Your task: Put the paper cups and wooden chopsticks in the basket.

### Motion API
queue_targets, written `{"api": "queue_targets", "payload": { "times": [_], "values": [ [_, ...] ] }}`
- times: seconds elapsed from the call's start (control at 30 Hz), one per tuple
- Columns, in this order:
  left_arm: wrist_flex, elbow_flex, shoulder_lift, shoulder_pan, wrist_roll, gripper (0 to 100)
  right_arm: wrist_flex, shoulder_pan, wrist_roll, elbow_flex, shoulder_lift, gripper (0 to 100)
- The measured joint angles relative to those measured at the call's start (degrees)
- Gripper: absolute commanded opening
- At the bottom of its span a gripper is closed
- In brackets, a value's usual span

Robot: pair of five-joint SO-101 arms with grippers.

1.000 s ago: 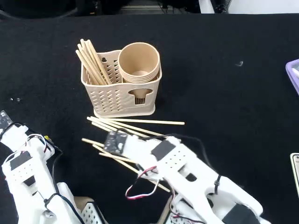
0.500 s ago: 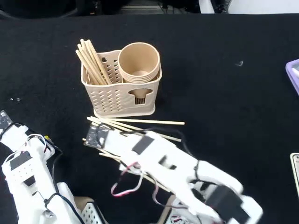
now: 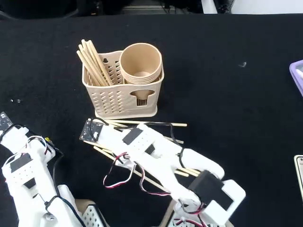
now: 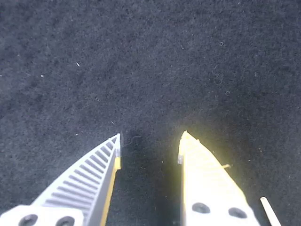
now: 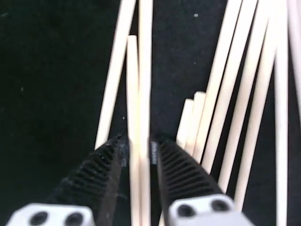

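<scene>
A beige slotted basket (image 3: 120, 99) stands at the back left of the black table. Stacked paper cups (image 3: 140, 61) sit in its right half, and several wooden chopsticks (image 3: 92, 59) lean in its left half. More loose chopsticks (image 3: 156, 124) lie in front of the basket. My right gripper (image 3: 90, 132) is low over their left ends. In the right wrist view my right gripper (image 5: 137, 145) is shut on two chopsticks (image 5: 141, 70), with others lying alongside. My left gripper (image 4: 149, 141) hangs open over bare cloth near the table's front left.
A purple container (image 3: 297, 75) shows at the right edge, and a pale object (image 3: 299, 165) sits lower on that edge. The left arm's white body (image 3: 23, 170) occupies the front left corner. Black cloth stretches open to the right of the basket.
My right arm has swung left and forward across the loose chopsticks, its gripper now near their left ends. The left arm, basket and cups have not moved.
</scene>
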Motion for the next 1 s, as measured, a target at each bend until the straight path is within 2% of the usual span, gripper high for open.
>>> {"api": "queue_targets", "payload": {
  "times": [0.13,0.3,0.47,0.67,0.83,1.0],
  "values": [
    [0.0,0.0,0.0,0.0,0.0,21,5.1,-0.5,0.2,-1.1,-3.5,1.1],
    [0.0,0.0,0.0,0.0,0.0,21,11.1,-0.4,0.2,-2.2,-15.3,1.1],
    [0.0,0.0,0.0,0.0,0.0,21,12.1,0.0,0.2,-2.5,-24.0,1.1],
    [0.0,0.0,0.0,0.1,0.0,21,11.8,4.7,-2.0,-9.3,-34.5,1.1],
    [0.0,0.0,0.0,0.0,0.0,21,2.5,5.2,-11.4,-13.5,-39.7,1.1],
    [0.0,0.0,0.0,0.0,0.0,21,-15.7,5.1,-20.2,-14.4,-40.3,1.1]
  ]
}}
